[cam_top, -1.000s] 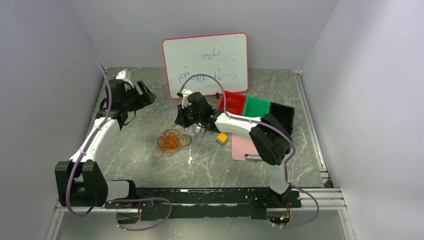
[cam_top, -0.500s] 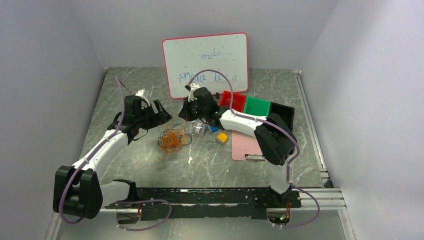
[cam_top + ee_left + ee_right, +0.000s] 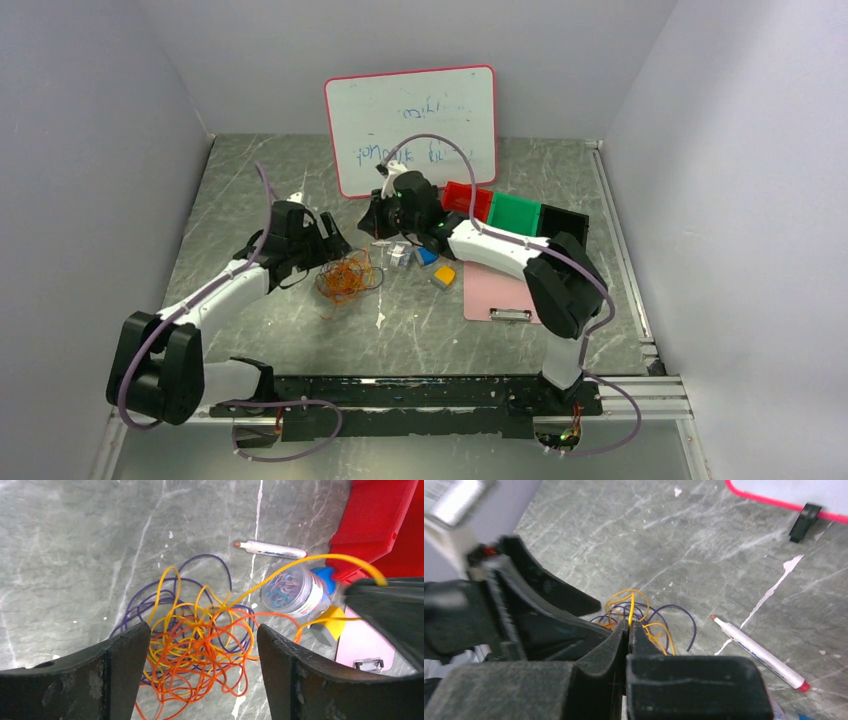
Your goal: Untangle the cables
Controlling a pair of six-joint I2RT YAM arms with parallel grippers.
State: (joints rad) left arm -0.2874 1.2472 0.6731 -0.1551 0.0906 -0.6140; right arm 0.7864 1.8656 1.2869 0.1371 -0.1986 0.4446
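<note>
My left claw [image 3: 202, 632] hangs spread wide above the cables [image 3: 345, 278], which are heaped on the tabletop [image 3: 250, 180] just beside the jar [image 3: 295, 591]. Beyond the jar, my right claw [image 3: 628, 625] is clenched on one yellow strand [image 3: 631, 607] (arching up from the heap). Best, I judge, to pin the heap low, then draw that strand away slowly so no knots tighten.

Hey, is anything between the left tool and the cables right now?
Nothing visible. The open left tool hangs straight over the cables. The right tool grips one yellow strand, off to the side.
</note>
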